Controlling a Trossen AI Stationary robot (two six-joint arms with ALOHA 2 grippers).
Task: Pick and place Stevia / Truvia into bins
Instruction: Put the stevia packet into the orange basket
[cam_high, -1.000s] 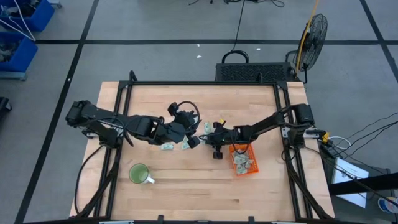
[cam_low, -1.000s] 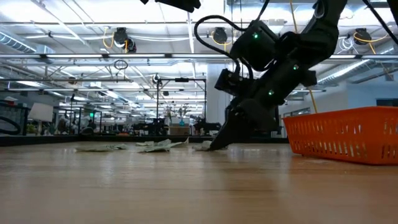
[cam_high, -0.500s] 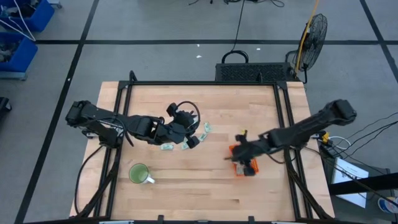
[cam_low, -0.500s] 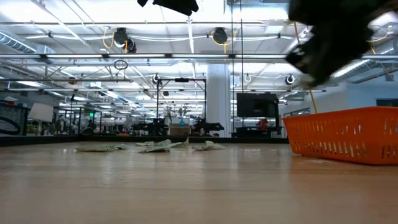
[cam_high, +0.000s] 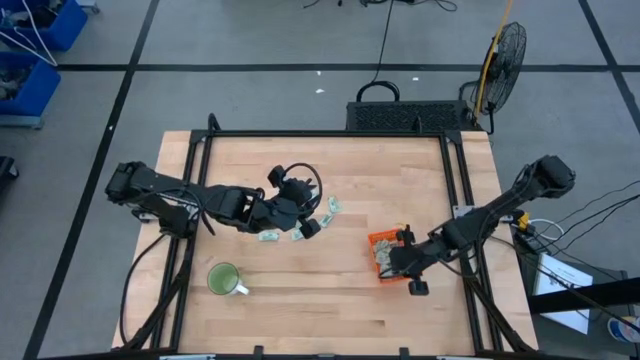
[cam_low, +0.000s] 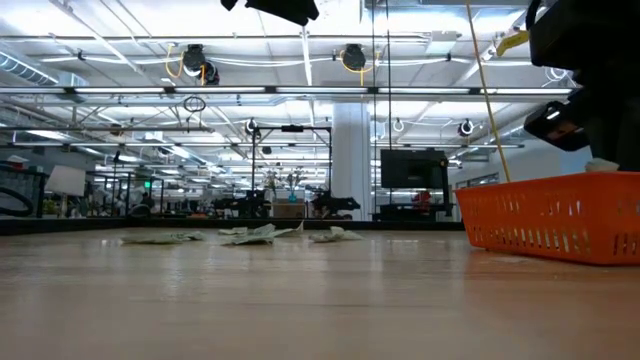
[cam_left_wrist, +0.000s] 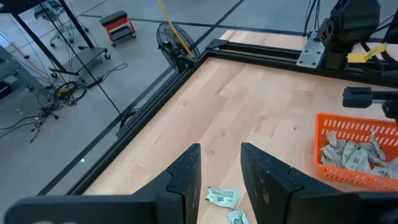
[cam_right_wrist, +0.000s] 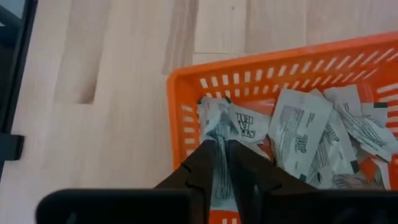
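Wooden table (cam_high: 320, 300), one orange tray (cam_high: 377, 241), one green mug (cam_high: 223, 279)

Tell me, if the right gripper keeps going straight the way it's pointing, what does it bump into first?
Probably the sachet caught between its own fingers. The right gripper points down into the orange tray, so next would come the pile of sachets lying in it. How far above them it hangs is hard to judge.
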